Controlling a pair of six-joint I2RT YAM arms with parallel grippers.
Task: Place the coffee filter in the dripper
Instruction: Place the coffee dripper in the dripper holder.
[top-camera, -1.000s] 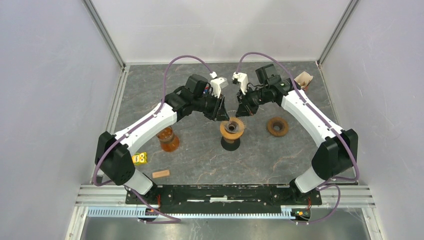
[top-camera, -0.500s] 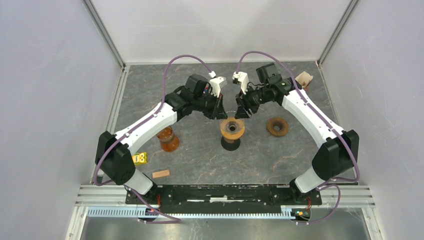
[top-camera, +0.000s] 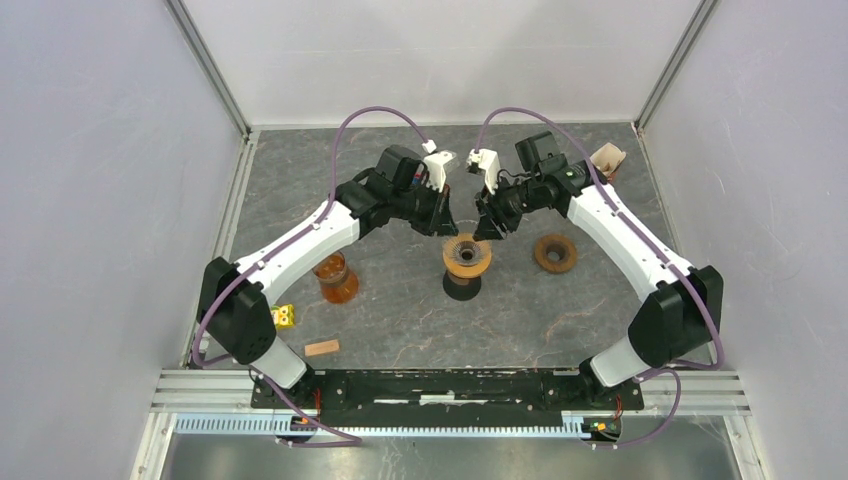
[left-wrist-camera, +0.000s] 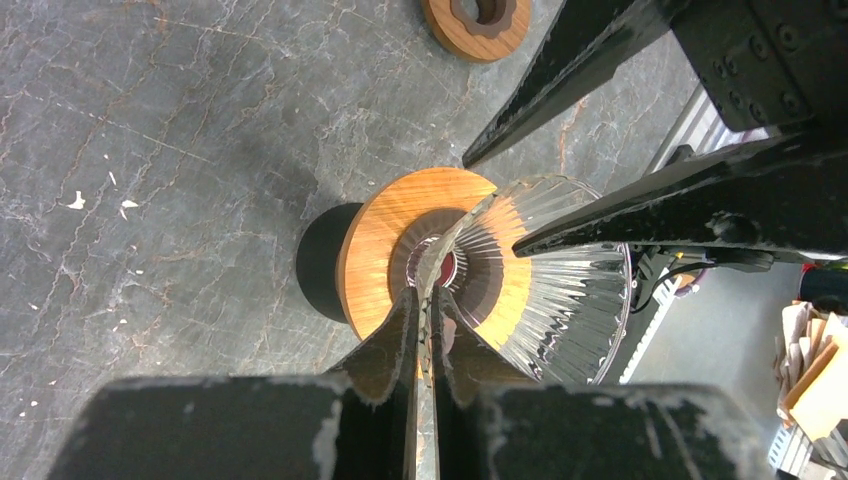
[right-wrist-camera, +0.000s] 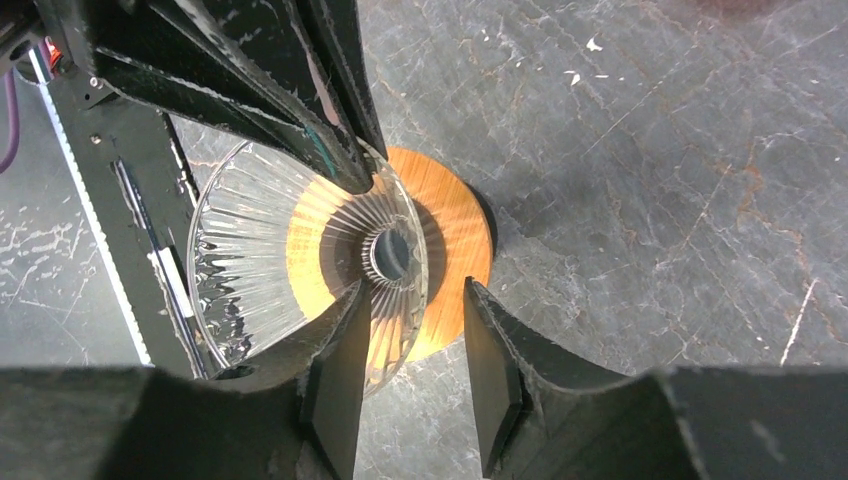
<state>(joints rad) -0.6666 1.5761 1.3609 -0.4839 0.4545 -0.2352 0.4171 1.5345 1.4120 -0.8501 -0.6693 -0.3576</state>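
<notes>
The dripper (top-camera: 466, 257), a clear ribbed glass cone in a wooden ring on a black base, stands mid-table. It also shows in the left wrist view (left-wrist-camera: 570, 300) and the right wrist view (right-wrist-camera: 260, 250). My left gripper (top-camera: 447, 230) is shut on the cone's thin rim (left-wrist-camera: 425, 295). My right gripper (top-camera: 487, 232) is open at the opposite side (right-wrist-camera: 410, 300), one finger inside the cone and one outside, straddling the rim. Beige paper coffee filters (top-camera: 607, 158) sit in a holder at the back right, away from both grippers.
A wooden ring (top-camera: 555, 253) lies right of the dripper. An orange glass cup (top-camera: 337, 277) stands to its left under the left arm. A yellow item (top-camera: 281, 317) and a small wooden block (top-camera: 321, 348) lie near front left. Walls enclose the table.
Both grippers have shifted only slightly around the dripper's top; the right one has edged a little right and down. The dripper has stayed in place.
</notes>
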